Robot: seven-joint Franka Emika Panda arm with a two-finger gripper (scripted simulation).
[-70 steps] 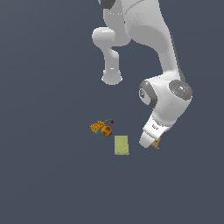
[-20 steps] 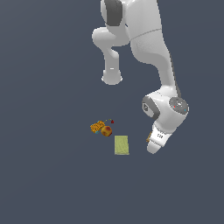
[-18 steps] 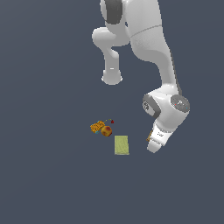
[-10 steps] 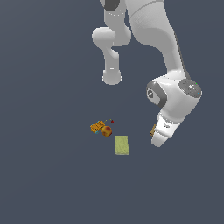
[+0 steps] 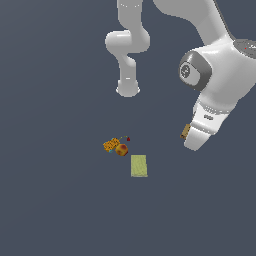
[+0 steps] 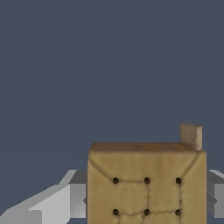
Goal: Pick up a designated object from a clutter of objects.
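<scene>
Your gripper (image 5: pixel 192 142) hangs at the exterior view's right, raised off the dark grey floor (image 5: pixel 60 200), and is pinching the tan square box (image 6: pixel 146 183). In the wrist view the box fills the space between the two grey fingers (image 6: pixel 65 199), one on each side and each against a side face. Its face shows darker dots joined by faint stitched lines, and a small tan tab sticks up at one upper corner. In the exterior view only a sliver of the box (image 5: pixel 185 131) shows, at the edge of the hand facing the exterior view's left; the white wrist housing covers the rest.

The box is clear of the floor and well apart from the other items. These lie grouped near the middle of the exterior view:

- The orange-red ball (image 5: pixel 121 149) sits on the floor.
- The orange-yellow speckled lump (image 5: pixel 111 144) lies just beside the ball on the exterior view's left; you cannot tell from this view whether they touch.
- A tiny dark red speck (image 5: pixel 128 139) lies near the ball, on the side toward the arm's base (image 5: pixel 128 90).
- The pale yellow-green flat rectangle (image 5: pixel 139 165) lies flat just beside the ball, toward the exterior view's lower right, its long side running roughly toward the camera.

The base stands farther back than the group, at the exterior view's upper middle.
</scene>
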